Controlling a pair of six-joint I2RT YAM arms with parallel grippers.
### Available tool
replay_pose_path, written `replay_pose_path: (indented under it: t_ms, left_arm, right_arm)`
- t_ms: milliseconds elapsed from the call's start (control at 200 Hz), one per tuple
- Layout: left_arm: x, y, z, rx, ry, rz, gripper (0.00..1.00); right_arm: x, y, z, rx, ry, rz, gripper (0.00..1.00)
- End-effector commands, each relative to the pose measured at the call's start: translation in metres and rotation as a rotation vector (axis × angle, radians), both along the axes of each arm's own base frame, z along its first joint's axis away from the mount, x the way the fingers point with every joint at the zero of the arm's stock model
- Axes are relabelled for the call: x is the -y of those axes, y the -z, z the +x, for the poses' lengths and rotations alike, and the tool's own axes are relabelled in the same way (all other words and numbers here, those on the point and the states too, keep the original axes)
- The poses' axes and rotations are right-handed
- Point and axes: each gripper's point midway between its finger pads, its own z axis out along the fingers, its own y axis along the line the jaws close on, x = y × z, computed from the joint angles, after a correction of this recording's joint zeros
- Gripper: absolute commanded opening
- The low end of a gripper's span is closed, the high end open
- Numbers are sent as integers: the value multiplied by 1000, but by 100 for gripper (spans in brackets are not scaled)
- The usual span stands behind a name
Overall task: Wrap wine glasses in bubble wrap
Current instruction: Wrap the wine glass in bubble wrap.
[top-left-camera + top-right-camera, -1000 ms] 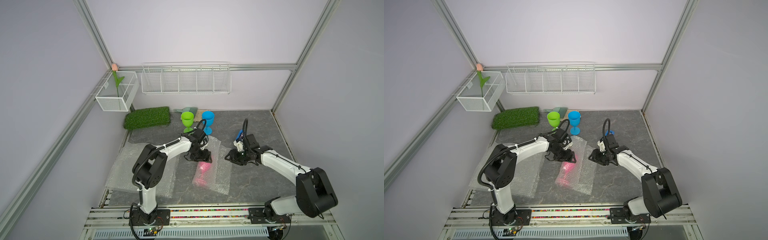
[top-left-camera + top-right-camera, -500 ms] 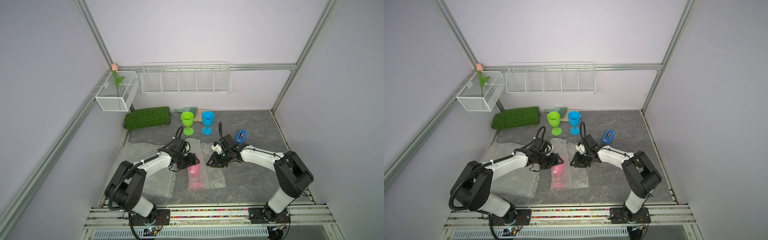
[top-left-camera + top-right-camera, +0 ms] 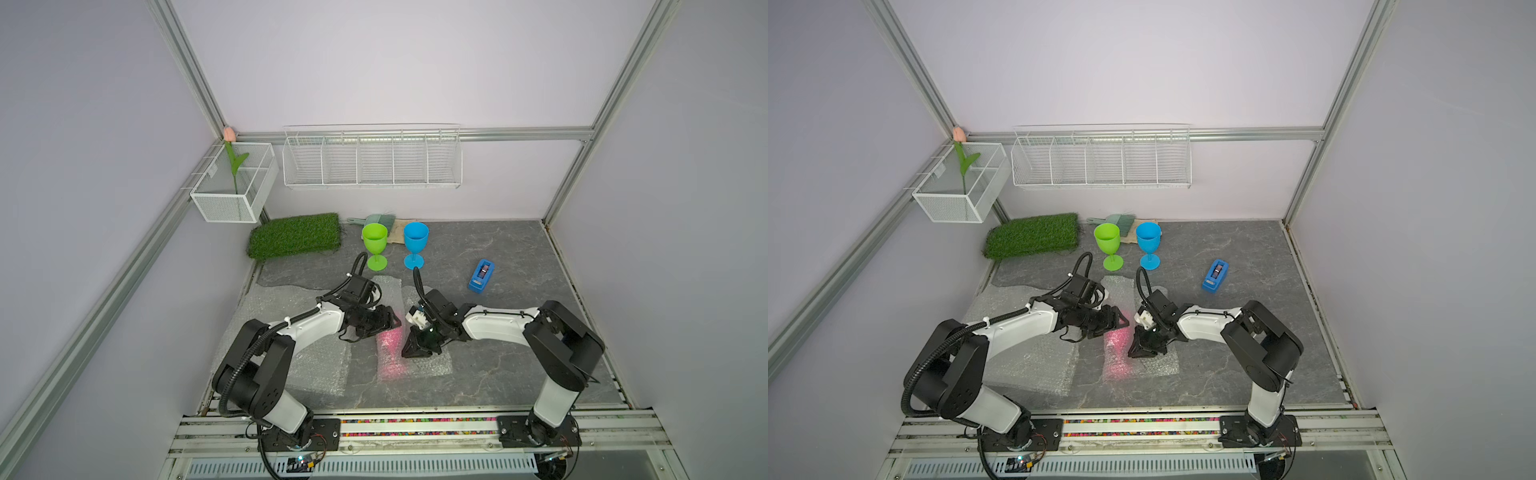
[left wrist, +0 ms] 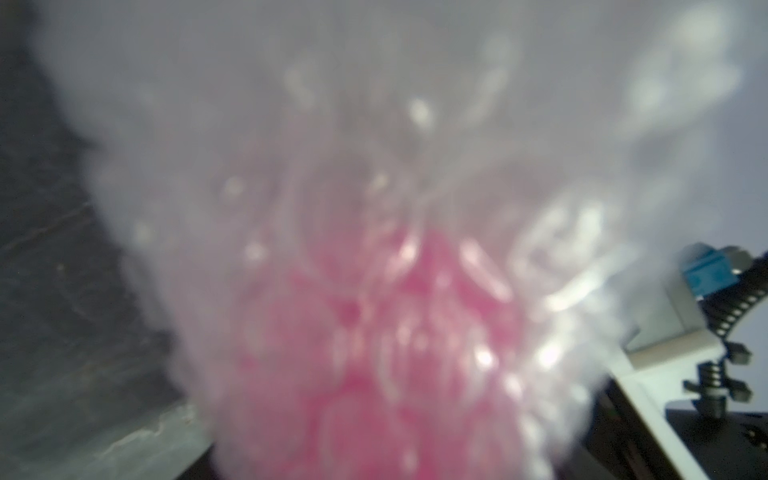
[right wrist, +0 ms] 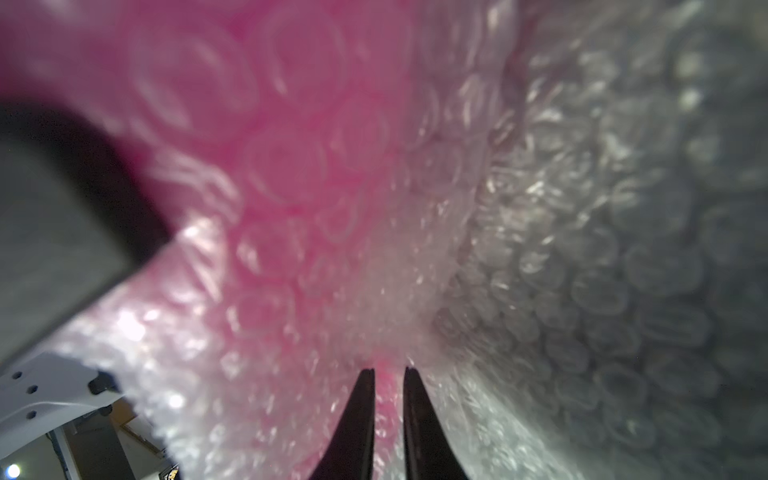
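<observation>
The right arm had swung in toward the left one over the last second. Before that the left reached out by the green goblet and the right sat close to the tape dispenser. The left gripper and right gripper now faced one another across the pink goblet. It lay on its side, rolled in the bubble wrap, between the two sets of jaws.

The right jaws had drawn nearly together. In the right wrist view their black fingertips stood a sliver apart, with a pink-tinted fold of wrap pinched at the tips. The left wrist view showed only blurred wrap and pink straight ahead and no fingers, so I could not tell how the left jaws stood.

The pinch looked thin and close to the tips, so I judged the slick film could slip free under any pull. The goblet was round, so a tug from the right jaws might have rolled it toward the left jaws and loosened the roll. If the left jaws pressed on the same sheet, pulling against them could have torn it or burst bubbles.

The blue goblet and the green one stood upright and unwrapped, well beyond both jaws.
</observation>
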Motion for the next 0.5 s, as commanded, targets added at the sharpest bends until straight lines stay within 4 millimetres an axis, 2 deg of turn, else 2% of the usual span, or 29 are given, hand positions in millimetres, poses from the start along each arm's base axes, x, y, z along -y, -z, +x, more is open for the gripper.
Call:
replay_pose_path:
  t_ms: [0,105,150,275,495]
  left_arm:
    - [-5,2,4,-2,4,48,69]
    - [-9,4,5,-4,2,91,68]
    - [-11,5,5,-9,6,114,68]
    - [-15,10,3,-16,47,239,68]
    - [-10,22,-4,-38,141,455,69]
  right_arm:
    - [-3,3,-12,-32,-8,9,17]
    - [-3,1,-20,-37,-24,14,16]
    - [5,9,-30,-59,-32,-7,16]
    - [9,5,-40,-63,-62,5,16]
    - [25,-5,-35,-3,-53,-41,17]
